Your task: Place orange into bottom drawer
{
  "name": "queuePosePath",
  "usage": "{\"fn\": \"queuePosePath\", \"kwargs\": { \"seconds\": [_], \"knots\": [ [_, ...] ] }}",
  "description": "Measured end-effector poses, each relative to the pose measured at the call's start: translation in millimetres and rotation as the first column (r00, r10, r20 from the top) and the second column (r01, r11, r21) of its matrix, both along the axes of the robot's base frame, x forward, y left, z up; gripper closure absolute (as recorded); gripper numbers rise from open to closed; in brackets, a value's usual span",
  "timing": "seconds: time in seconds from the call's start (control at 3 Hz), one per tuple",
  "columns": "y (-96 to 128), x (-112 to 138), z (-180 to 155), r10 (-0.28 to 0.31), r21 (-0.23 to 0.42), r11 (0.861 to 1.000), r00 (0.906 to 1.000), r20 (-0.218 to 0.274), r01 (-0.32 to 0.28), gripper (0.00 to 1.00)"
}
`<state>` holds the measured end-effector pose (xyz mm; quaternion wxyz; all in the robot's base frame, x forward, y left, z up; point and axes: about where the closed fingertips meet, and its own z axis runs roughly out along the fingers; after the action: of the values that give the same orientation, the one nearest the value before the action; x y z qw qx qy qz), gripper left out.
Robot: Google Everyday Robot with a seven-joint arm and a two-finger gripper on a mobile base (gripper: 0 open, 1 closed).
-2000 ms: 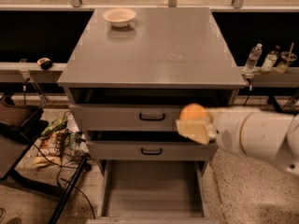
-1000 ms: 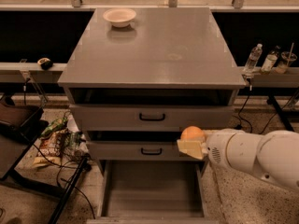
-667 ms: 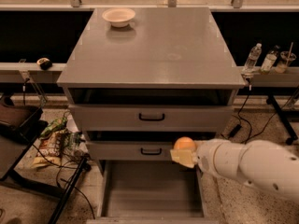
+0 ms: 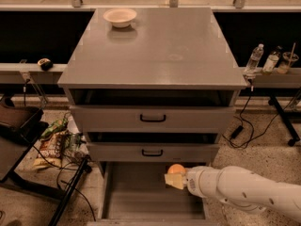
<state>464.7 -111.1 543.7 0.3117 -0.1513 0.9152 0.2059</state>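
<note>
1. Grey bottom drawer (image 4: 141,197) stands pulled out under the two upper drawers (image 4: 117,119), floor exposed so the fruit can go in from above.
2. White arm (image 4: 244,188) reaches in from the right. The gripper (image 4: 173,177) hangs over the drawer's back right part, just below the middle drawer front (image 4: 117,152).
3. Gripper pinches the orange (image 4: 176,168) between yellowish pads (image 4: 171,181). The orange is held above the floor, seemingly not touching.
4. Likely the lowering-and-release step; a low hold keeps the drop short and limits rolling.
5. Cream bowl (image 4: 120,17) sits on the cabinet top (image 4: 160,46), well apart.

text: none readable | claw (image 4: 175,178): grips orange (image 4: 176,168) over bottom drawer (image 4: 136,194)
</note>
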Motion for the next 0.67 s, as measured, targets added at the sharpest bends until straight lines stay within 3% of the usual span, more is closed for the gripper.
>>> {"fn": "queuePosePath", "kwargs": {
  "seconds": [0.67],
  "knots": [
    [17.4,21.7,-115.6,0.009,0.013,1.0,0.9888,-0.149,-0.007,1.0]
  ]
}}
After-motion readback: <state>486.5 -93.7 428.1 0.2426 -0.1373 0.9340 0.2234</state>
